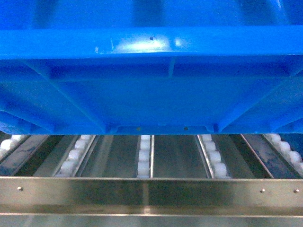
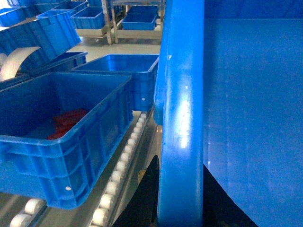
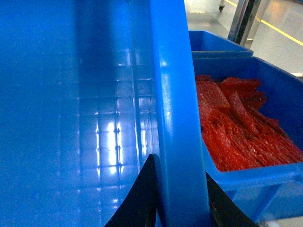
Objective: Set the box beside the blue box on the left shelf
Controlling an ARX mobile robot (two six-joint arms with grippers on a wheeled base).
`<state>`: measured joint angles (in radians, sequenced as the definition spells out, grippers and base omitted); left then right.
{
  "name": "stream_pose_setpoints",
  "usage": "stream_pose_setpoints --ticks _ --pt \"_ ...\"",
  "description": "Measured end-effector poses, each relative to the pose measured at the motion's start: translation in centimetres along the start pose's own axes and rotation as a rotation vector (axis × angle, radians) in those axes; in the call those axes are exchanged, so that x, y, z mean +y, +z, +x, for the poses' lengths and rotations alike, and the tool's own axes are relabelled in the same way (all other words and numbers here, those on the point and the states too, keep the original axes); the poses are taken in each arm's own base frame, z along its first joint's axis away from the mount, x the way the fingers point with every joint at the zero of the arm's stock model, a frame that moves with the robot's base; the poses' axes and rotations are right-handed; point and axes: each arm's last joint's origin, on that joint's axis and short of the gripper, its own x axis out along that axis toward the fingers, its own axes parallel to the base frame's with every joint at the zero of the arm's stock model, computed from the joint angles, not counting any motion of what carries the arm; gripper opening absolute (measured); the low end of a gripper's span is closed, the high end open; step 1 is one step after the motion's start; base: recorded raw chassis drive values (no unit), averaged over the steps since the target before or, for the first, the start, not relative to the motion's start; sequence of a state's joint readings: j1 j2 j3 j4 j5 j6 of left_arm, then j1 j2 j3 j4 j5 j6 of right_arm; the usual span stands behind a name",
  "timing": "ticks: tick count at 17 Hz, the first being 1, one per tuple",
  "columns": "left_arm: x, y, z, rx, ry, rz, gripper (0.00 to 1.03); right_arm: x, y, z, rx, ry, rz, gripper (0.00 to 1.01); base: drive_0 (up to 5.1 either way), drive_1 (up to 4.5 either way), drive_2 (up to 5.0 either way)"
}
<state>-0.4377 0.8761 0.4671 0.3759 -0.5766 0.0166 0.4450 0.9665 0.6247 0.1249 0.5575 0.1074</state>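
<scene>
- The box (image 1: 151, 80), bright blue plastic with a thick rim and ribbed walls, is held above the shelf rollers (image 1: 145, 161).
- Its rim is clamped by the left gripper (image 2: 181, 198) and the right gripper (image 3: 180, 203).
- No readable writing is seen.

The left pincer (image 2: 180, 203) straddles the box (image 1: 151, 85) rim, one dark finger on each side, clamped. The right pincer (image 3: 177, 203) grips the opposite rim likewise.
</scene>
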Motion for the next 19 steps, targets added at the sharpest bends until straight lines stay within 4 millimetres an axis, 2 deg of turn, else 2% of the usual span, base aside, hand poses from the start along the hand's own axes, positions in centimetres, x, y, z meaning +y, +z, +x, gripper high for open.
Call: stream_pose_setpoints --ticks 10,19 --pt "0.0 0.02 0.0 -0.002 0.0 0.0 0.11 0.01 0.01 0.01 -0.002 0.001 0.001 0.13 0.0 4.26 -4.2" --pt "-0.04 -0.05 0.06 0.002 0.0 0.001 0.11 0.01 -0.02 0.01 0.001 0.0 -0.001 0.13 0.0 0.0 0.0"
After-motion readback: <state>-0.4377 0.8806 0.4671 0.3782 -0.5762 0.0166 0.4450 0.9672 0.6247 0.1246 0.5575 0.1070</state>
